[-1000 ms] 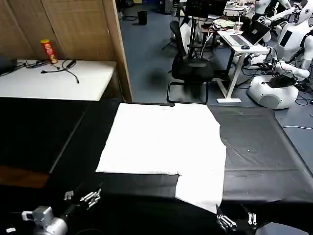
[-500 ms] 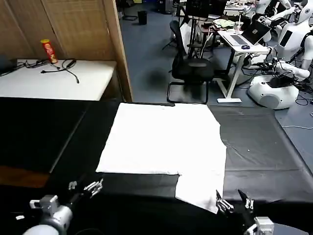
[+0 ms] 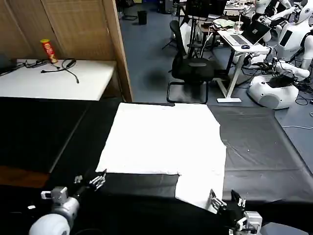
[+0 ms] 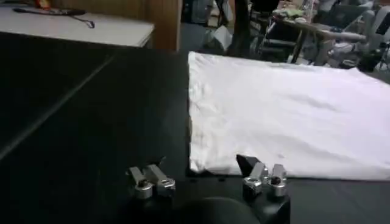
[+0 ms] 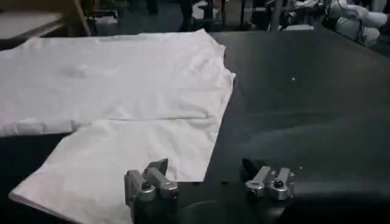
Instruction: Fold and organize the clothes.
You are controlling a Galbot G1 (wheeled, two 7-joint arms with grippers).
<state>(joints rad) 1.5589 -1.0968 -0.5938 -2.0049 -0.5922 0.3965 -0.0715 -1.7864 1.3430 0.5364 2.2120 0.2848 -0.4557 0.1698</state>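
The white T-shirt (image 3: 166, 147) is lying plain side up on the black table (image 3: 264, 147), one sleeve flap trailing off towards five o'clock at the near edge. The right gripper (image 3: 226, 201) is hovering at that flap's corner, jaws standing wide with nothing between them. The left gripper (image 3: 91, 181) is sitting at seven o'clock, just off the shirt's near-left corner, jaws likewise spread and empty. The risk I am seeing: the cloth is lying flat on the table, so a finger could slide over the hem and close on nothing, or pinch a single layer and drag the whole shirt askew, wrinkling it.
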